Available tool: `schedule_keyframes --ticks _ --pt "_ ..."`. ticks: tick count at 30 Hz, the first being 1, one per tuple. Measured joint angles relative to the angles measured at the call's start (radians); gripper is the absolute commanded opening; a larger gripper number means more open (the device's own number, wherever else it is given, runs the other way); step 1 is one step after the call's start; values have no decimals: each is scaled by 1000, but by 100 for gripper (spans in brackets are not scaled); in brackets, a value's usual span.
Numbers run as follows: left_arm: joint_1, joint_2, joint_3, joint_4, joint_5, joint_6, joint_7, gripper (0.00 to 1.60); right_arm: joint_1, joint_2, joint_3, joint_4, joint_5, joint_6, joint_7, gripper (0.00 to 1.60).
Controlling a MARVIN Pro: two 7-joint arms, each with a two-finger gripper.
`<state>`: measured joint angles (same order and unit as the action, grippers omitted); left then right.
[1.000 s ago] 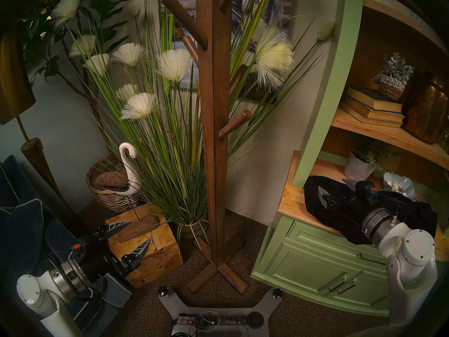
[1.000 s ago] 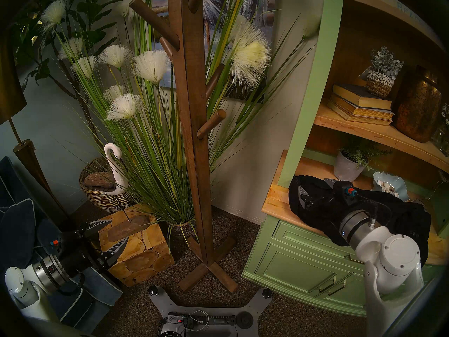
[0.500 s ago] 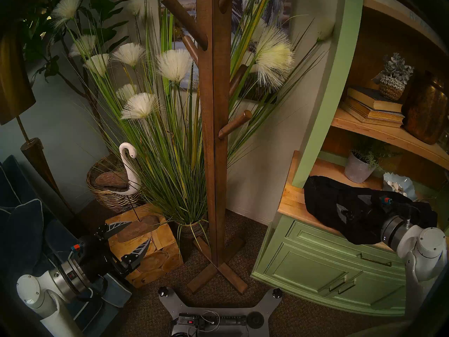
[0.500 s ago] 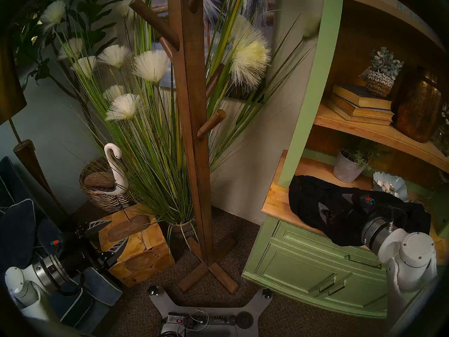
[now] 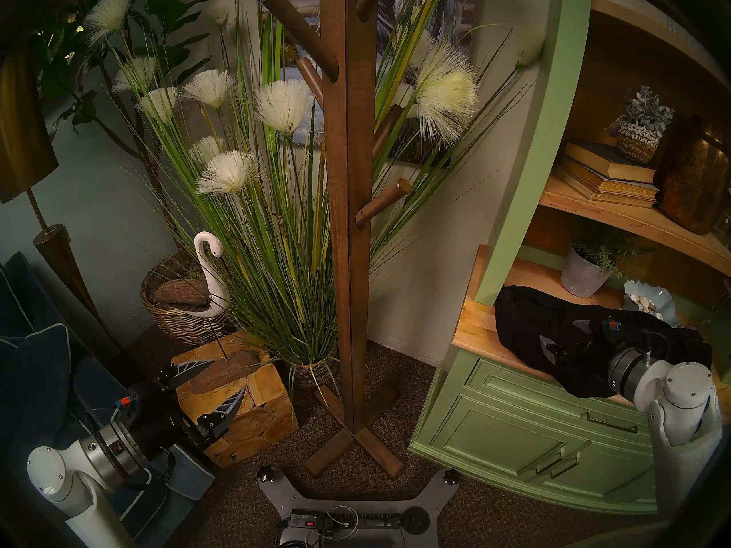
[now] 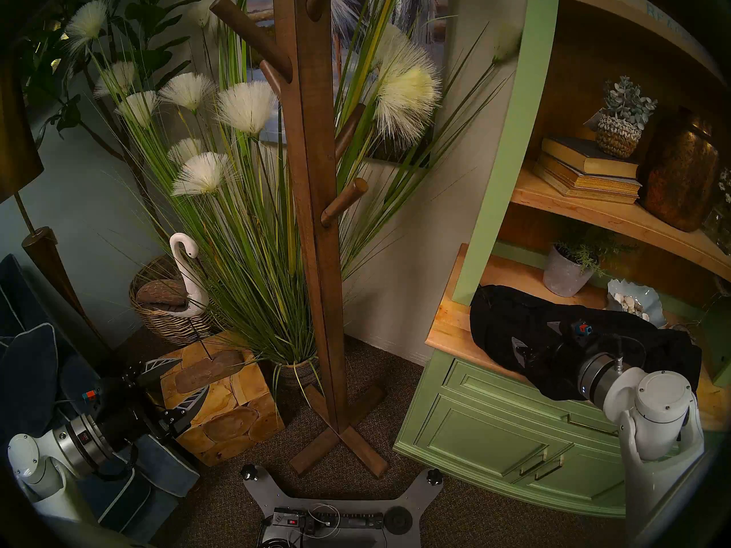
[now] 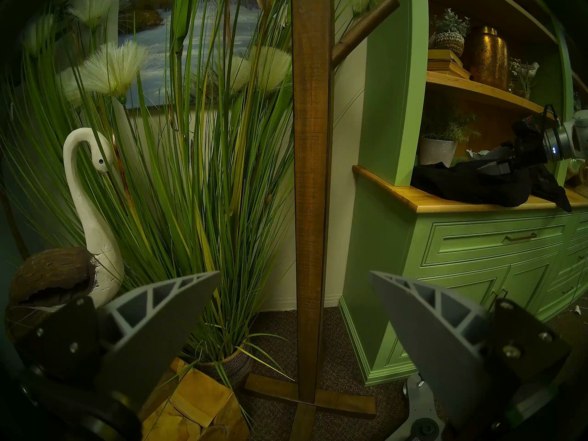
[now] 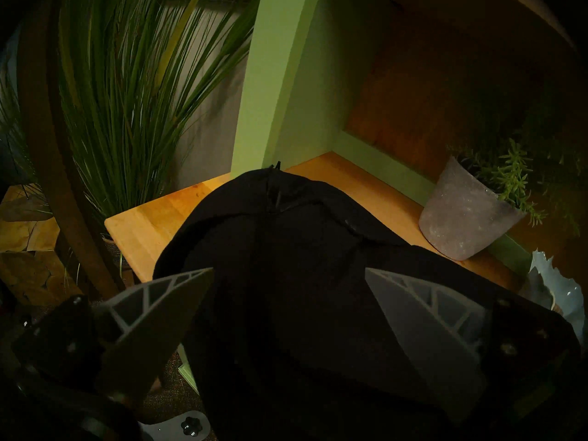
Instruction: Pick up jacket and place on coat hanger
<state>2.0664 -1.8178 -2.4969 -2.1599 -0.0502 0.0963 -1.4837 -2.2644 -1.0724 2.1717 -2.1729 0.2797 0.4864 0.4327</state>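
Note:
The black jacket lies crumpled on the wooden counter of a green cabinet at the right; it also shows in the other head view, the left wrist view and the right wrist view. My right gripper is open, its fingers spread low over the jacket's middle; I cannot tell if they touch it. The brown wooden coat stand stands bare in the centre. My left gripper is open and empty, low at the left.
A grey plant pot and a shell dish stand behind the jacket. The cabinet's green pillar rises at the jacket's left end. Tall grass plant, wood block, swan figure, floor lamp and blue cushions fill the left.
My right gripper pulled back along the jacket toward the right and near side, then edged slightly left again; it stays open. The left arm has not moved.

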Motion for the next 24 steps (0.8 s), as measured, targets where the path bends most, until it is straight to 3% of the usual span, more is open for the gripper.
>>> schedule_keyframes --ticks 7,12,22,24 --pt "0 0 0 0 0 0 0 160 45 37 -51 80 -17 52 -13 160" --pt "0 0 0 0 0 0 0 160 63 46 -76 132 -33 48 -26 160" --pt "0 0 0 0 0 0 0 160 92 70 -76 183 -39 42 -21 160" --pt "0 0 0 0 0 0 0 160 96 78 -75 195 -30 48 -3 150"
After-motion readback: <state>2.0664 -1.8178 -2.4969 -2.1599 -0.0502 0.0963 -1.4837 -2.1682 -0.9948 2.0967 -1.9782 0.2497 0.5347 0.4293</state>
